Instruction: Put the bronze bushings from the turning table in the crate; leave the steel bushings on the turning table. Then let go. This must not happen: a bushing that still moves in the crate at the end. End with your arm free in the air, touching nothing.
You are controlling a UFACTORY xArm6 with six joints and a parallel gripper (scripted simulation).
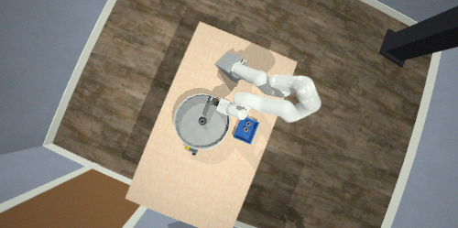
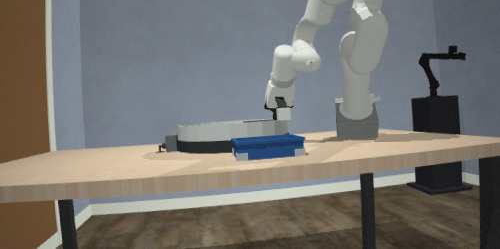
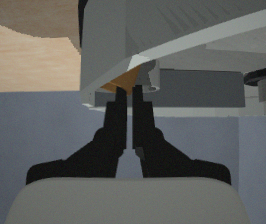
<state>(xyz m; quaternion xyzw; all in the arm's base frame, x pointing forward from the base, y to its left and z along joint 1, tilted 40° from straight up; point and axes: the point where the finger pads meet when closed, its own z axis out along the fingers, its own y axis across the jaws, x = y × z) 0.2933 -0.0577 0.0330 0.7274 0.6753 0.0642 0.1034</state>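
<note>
The grey turning table stands on the wooden table, with a dark ring at its centre. The blue crate lies just right of it and holds two bronze bushings. My gripper is over the table's upper right part, low above its rim in the side view. In the wrist view the fingers are nearly together, with the wall of a bronze bushing pinched at their tips. A small grey piece sits right beside it, and a dark part shows at the right.
The arm's base stands at the table's far end. A small yellow and grey fitting sticks out of the turning table's near edge. A black stand with a camera arm stands on the floor at the right.
</note>
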